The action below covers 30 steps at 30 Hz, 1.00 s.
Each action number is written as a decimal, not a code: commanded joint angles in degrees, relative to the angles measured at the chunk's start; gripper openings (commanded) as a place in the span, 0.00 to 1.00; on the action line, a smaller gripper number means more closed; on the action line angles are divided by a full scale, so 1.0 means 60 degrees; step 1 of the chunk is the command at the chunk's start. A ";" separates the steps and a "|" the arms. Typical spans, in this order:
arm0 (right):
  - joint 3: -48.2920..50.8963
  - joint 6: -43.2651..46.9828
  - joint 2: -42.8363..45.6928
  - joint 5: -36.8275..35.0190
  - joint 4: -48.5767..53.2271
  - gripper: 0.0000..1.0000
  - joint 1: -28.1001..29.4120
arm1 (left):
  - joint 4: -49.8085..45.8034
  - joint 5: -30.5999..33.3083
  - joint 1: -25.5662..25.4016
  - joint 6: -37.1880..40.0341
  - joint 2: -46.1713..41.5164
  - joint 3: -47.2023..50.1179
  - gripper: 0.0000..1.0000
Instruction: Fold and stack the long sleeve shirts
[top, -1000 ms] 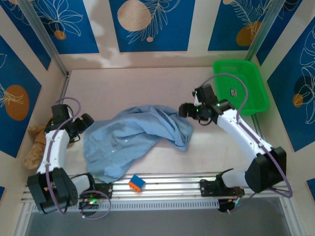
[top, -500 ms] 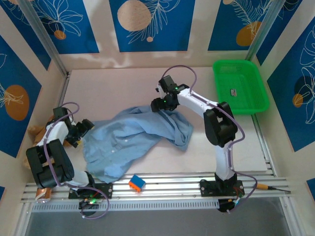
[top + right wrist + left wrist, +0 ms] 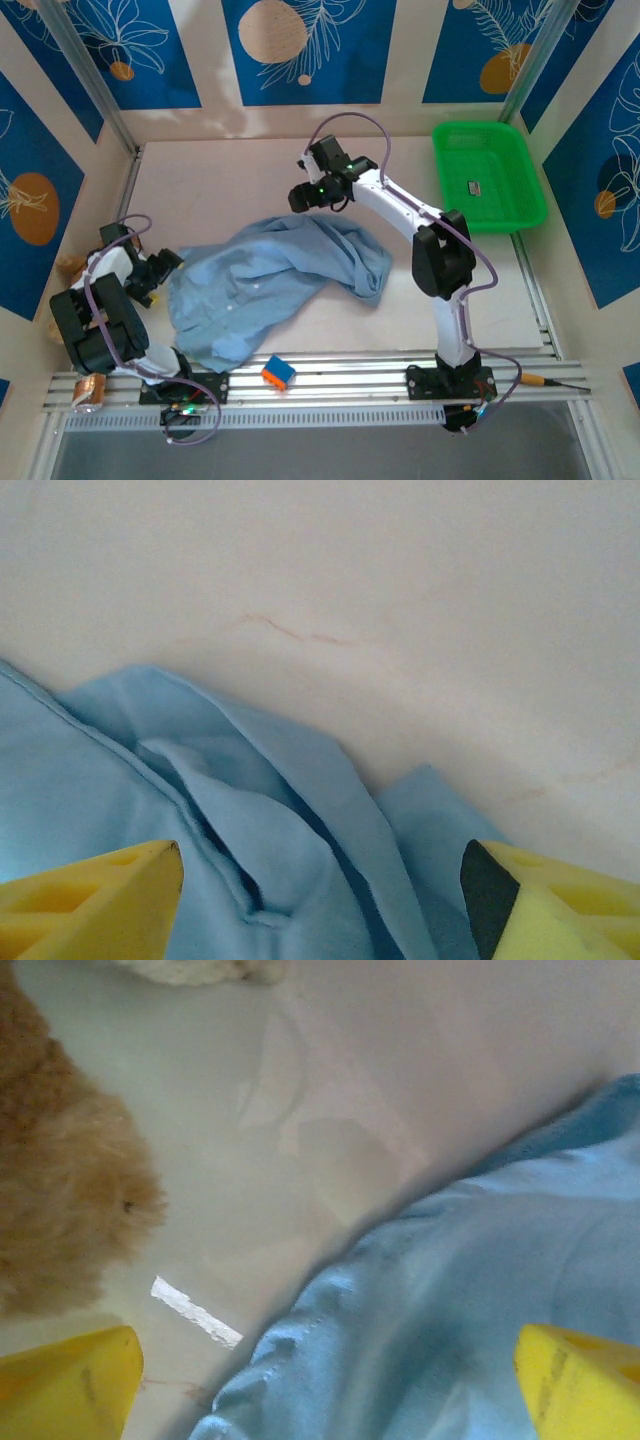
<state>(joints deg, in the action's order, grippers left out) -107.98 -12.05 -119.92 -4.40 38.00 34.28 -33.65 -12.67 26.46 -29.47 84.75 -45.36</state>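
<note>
A light blue long sleeve shirt lies crumpled in the middle of the table. My left gripper sits low at the shirt's left edge, open. In the left wrist view its yellow fingertips stand wide apart, with the shirt's stitched hem lying between them. My right gripper hangs over the shirt's far edge, open. In the right wrist view its fingertips straddle loose folds of the shirt, and neither one pinches the cloth.
A green plastic basket stands at the back right. An orange and blue block rests on the front rail. A brown teddy bear lies just left of the left gripper, and a white tape strip sticks to the table.
The right arm swung left from beside the basket to the shirt's far edge. The left gripper dropped and drew in towards the shirt's left hem.
</note>
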 commanded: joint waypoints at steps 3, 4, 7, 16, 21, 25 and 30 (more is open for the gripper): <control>-0.0882 0.0010 -0.1129 0.0090 0.0821 0.72 0.0103 | -0.0120 -0.0243 0.0176 0.0207 0.0309 0.0061 0.92; -0.0987 -0.0003 -0.1311 0.0117 0.0842 0.72 0.0102 | -0.0105 -0.0287 0.0175 0.0209 0.0388 0.0061 0.91; -0.1322 -0.0053 -0.1732 0.0086 0.0865 0.69 0.0109 | 0.0143 -0.0479 0.0165 0.0154 0.0571 0.0061 0.88; -0.2611 -0.0211 -0.2707 -0.0012 0.1491 0.20 0.0120 | 0.1053 -0.1608 -0.0503 -0.0044 0.1560 -0.0042 0.68; -0.2004 -0.0580 -0.1659 -0.0311 0.0750 0.00 0.0042 | 0.1649 -0.2424 -0.0754 -0.0387 0.1271 -0.0141 0.06; -0.0797 -0.1074 0.0171 -0.0294 -0.0545 0.00 -0.0162 | 0.1853 -0.2744 -0.0762 -0.0611 -0.0134 -0.0581 0.00; 0.0135 -0.1634 0.2289 -0.0080 -0.1606 0.00 -0.0592 | 0.1688 -0.2987 -0.0759 -0.0771 -0.1567 -0.1807 0.00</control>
<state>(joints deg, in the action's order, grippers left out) -108.27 -18.87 -114.30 -5.69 35.22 32.47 -26.17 -26.22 21.71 -32.97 80.07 -51.18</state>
